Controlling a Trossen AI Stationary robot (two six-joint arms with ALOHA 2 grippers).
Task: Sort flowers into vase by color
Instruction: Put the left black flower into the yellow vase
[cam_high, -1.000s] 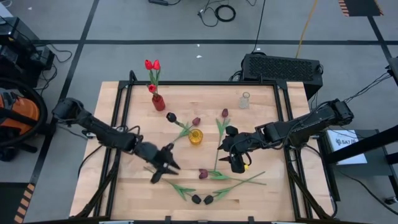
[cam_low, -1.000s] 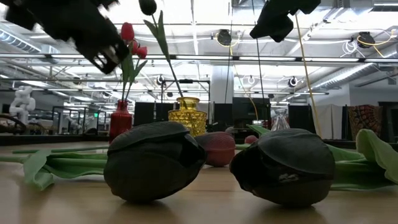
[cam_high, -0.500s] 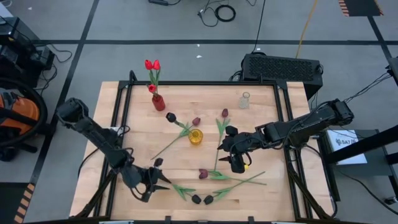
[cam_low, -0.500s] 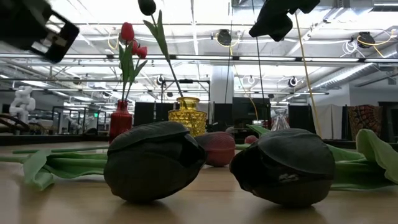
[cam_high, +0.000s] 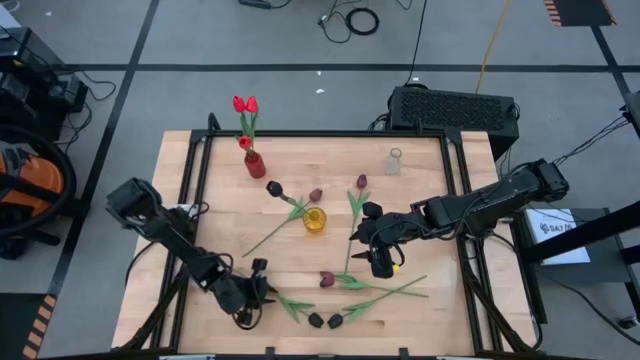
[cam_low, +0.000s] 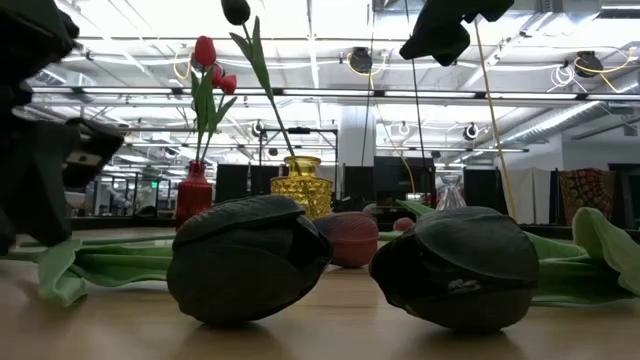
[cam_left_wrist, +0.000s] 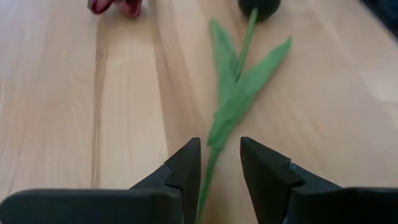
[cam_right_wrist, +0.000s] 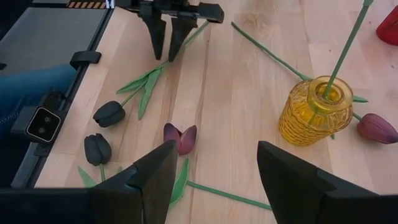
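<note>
Low view is mostly blocked by two black tulip heads (cam_low: 248, 258) up close; left arm there is just a dark blur at the left edge. Left claw (cam_high: 256, 287) is down at the table (cam_high: 430, 230), near-left, fingers (cam_left_wrist: 186, 168) spread, straddling the stem of a black tulip (cam_left_wrist: 231, 102) lying flat; can't tell if the pads touch it. Right claw (cam_high: 383, 256) hovers right of centre, fingers (cam_right_wrist: 292, 180) spread, nothing in it. Yellow vase (cam_high: 315, 220) at centre holds one black tulip; red vase (cam_high: 255, 165) far-left holds the red tulips (cam_high: 244, 105). Clear vase (cam_high: 394, 161) far right. Other maroon and black tulips lie loose on the table, one maroon head (cam_right_wrist: 180, 138) near the right claw.
</note>
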